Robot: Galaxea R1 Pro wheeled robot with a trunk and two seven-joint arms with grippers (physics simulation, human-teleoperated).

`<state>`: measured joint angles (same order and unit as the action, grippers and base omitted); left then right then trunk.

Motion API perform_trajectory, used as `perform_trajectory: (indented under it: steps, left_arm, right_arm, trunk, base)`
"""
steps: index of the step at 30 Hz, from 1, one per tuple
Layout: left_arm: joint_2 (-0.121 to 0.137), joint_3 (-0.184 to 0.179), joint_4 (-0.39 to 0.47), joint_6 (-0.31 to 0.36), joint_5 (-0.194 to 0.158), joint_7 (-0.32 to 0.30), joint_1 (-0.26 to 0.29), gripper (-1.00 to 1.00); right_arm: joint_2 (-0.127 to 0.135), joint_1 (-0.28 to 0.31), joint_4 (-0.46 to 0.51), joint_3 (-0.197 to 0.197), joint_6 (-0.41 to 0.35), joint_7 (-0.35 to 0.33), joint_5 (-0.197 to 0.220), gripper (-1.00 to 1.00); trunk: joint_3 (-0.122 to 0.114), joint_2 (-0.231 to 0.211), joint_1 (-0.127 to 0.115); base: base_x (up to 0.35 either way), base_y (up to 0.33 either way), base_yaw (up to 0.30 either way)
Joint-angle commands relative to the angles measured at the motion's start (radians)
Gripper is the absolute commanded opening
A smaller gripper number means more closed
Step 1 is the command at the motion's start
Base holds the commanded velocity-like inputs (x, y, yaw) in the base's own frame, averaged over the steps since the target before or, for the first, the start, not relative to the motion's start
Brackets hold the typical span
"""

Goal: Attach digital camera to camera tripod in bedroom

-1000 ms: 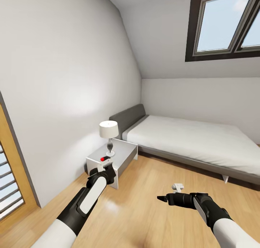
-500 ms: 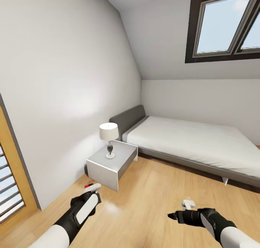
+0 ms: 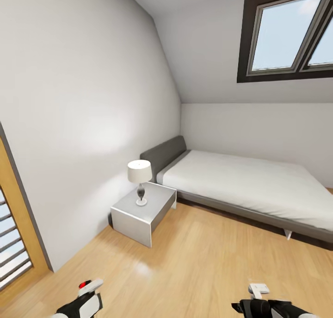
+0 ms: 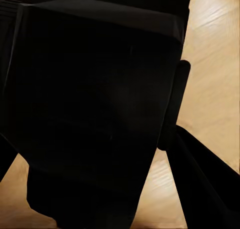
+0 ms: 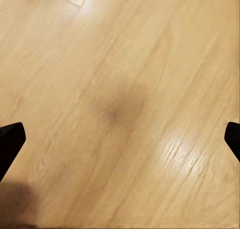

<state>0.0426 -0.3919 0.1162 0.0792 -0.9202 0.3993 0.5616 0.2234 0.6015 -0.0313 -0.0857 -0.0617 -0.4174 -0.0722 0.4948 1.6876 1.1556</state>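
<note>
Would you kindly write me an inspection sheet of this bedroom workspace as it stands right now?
Surface: light wood floor, bare and glossy.
Job's things: digital camera, a black box close against the left wrist lens.
Clutter: nothing seen.
Grippers: left gripper low in the head view, grip unclear; right gripper open, fingers wide apart over bare floor.
Cables: nothing seen.
Surroundings: grey-headboard bed, white nightstand with lamp, skylight.

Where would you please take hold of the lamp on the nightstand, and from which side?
Grip the lamp at its thin stem, between shade and round base, coming in level from the room side: the wide shade blocks a top approach and the wall stands behind. The open right gripper suits.
</note>
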Motion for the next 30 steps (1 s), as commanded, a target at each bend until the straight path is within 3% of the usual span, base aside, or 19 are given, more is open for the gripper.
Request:
perform_trajectory:
  steps: [1,2,3,4,5,12,30]
  left_arm:
    - [0.0,-0.016,-0.021,-0.002,0.002,-0.025,0.0,-1.0]
    - [0.0,-0.015,-0.067,-0.035,0.0,-0.115,-0.008,-1.0]
    - [0.0,-0.014,-0.077,-0.046,0.0,-0.144,-0.014,-1.0]
    - [0.002,-0.013,-0.1,-0.078,-0.001,-0.233,-0.051,-1.0]
    - [0.003,-0.013,-0.106,-0.086,-0.001,-0.258,-0.068,-1.0]
    - [0.004,-0.012,-0.115,-0.099,-0.002,-0.304,-0.12,-1.0]
    - [0.0,-0.011,-0.116,-0.106,-0.002,-0.315,-0.254,-1.0]
  right_arm:
    - [0.0,-0.005,-0.002,-0.009,-0.001,-0.001,-0.007,1.0]
    - [0.0,-0.023,-0.002,-0.009,0.005,0.003,-0.007,1.0]
    - [0.0,-0.03,-0.002,-0.009,0.009,0.004,-0.007,1.0]
    - [-0.001,-0.053,-0.002,-0.009,0.03,0.006,-0.007,1.0]
    - [-0.002,-0.062,-0.002,-0.009,0.04,0.007,-0.007,1.0]
    - [-0.001,-0.086,-0.004,-0.009,0.057,0.008,-0.006,1.0]
    - [-0.016,-0.267,-0.004,-0.009,0.117,0.034,-0.004,1.0]
  trunk:
    - [-0.002,-0.007,-0.004]
    - [-0.005,-0.014,-0.008]
    - [-0.009,-0.021,-0.012]
    - [-0.012,-0.028,-0.016]
    - [-0.015,-0.035,-0.019]
    - [-0.037,-0.084,-0.046]
    - [-0.093,-0.21,-0.115]
  base:
    - [0.0,0.0,0.0]
    - [0.0,0.0,0.0]
    - [0.0,0.0,0.0]
    - [0.0,0.0,0.0]
    - [0.0,0.0,0.0]
    - [0.0,0.0,0.0]
    - [0.0,0.0,0.0]
